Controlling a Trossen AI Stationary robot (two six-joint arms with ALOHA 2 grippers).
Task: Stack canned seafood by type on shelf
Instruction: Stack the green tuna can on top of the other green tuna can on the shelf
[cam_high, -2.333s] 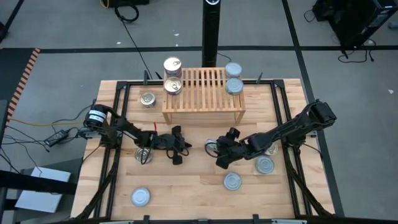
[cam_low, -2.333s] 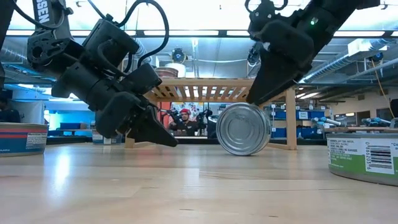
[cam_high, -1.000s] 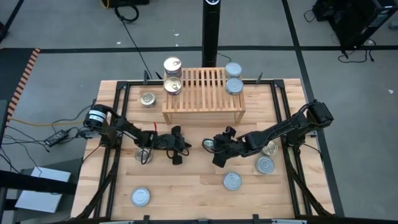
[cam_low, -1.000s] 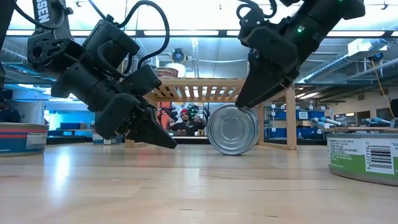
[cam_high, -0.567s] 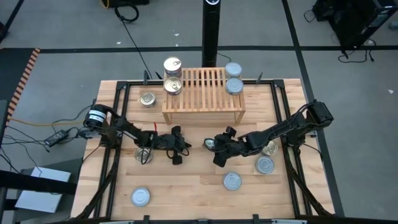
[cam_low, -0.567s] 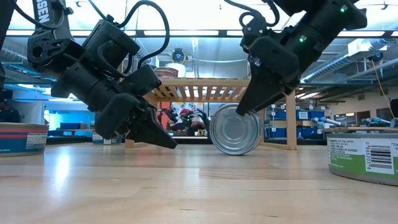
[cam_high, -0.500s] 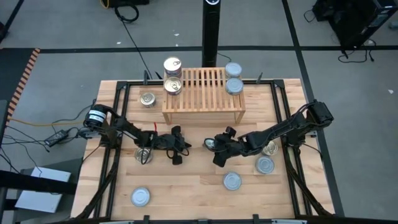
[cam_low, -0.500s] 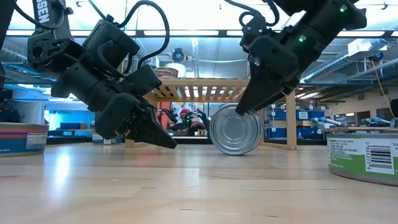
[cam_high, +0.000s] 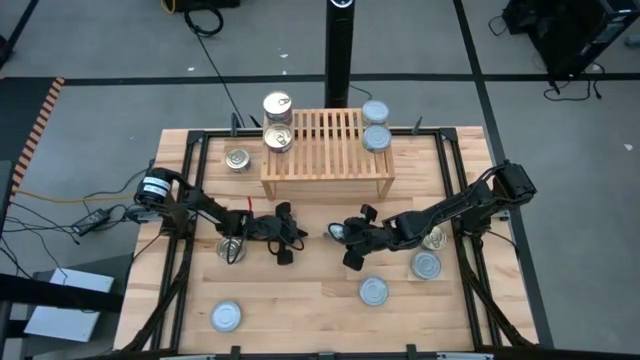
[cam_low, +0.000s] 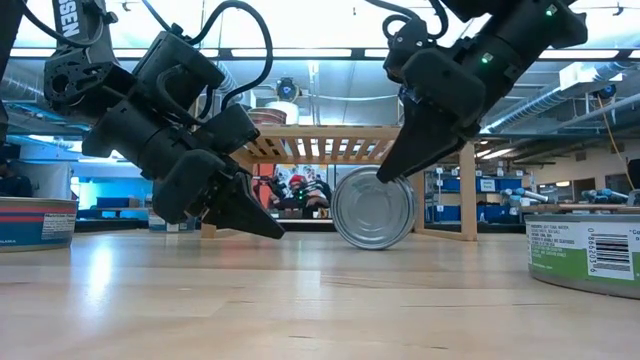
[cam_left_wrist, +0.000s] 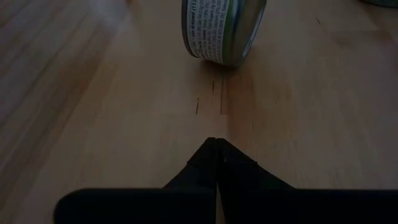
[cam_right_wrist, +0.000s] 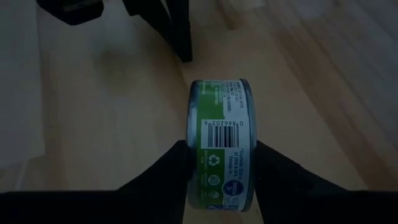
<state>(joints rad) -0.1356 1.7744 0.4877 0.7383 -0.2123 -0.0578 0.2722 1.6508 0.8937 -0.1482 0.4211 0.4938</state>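
High view, reading left to right, we see the left gripper with its fingers pressed together, resting low over the surface. Just to its right, near the middle, a tin stands on its edge. The right gripper straddles that tin, one finger on each flat face, whether clamped or merely flanking we cannot tell; behind them stands the shelf.

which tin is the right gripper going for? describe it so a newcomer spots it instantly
Start at the shelf at the table's far edge, then come toward the table's middle, just in front of it. There the right gripper straddles a tin, green label showing. It is the only tin standing on its edge; the others lie flat.
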